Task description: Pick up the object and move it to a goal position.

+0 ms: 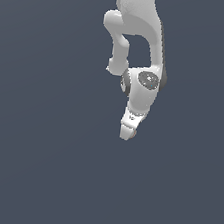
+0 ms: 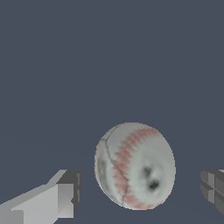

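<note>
My gripper (image 2: 140, 192) spread wide; jaws apart, nothing pinched; baseball (image 2: 134, 165) sits between my fingers (image 2: 52, 201), clear gap on each side, touching neither; ball whitish, reddish stitch marks curving across face, dark smudges near middle; plain slate-grey floor (image 2: 109, 57) under it. Exterior view: my white arm (image 1: 140, 32) reaches down from upper edge, hand (image 1: 130, 124) pointing at floor; ball hidden there behind hand; cannot tell whether fingertips touch floor.
</note>
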You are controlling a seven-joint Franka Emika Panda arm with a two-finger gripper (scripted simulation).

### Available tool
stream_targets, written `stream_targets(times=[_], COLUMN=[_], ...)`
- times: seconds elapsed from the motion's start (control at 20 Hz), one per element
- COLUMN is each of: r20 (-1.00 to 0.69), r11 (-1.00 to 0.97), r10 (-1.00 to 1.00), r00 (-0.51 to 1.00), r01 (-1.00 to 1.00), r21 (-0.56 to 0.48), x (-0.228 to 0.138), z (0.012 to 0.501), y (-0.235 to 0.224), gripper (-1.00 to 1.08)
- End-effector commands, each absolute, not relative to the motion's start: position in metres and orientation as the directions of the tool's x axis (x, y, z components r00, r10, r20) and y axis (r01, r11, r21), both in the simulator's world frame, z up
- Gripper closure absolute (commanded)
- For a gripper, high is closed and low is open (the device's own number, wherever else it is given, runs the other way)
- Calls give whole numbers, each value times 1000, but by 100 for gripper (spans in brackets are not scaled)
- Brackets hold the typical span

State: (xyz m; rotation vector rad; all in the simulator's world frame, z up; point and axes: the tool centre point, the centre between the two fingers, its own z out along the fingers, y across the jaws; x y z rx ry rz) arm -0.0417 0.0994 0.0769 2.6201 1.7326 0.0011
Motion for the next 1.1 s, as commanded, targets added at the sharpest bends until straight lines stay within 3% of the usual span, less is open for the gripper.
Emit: stream_targets(times=[0.0,0.35,0.4,1.05], r20=[0,0,0,0], r11=[-390,-389,-389,-389], r10=[921,921,921,921], r00=[390,389,389,389], r01=[921,921,921,921], r21=[0,0,0,2], x=[-43,-42,-42,-40], z=[63,48,48,51], y=[99,100,100,97], gripper=[-92,-92,108,108])
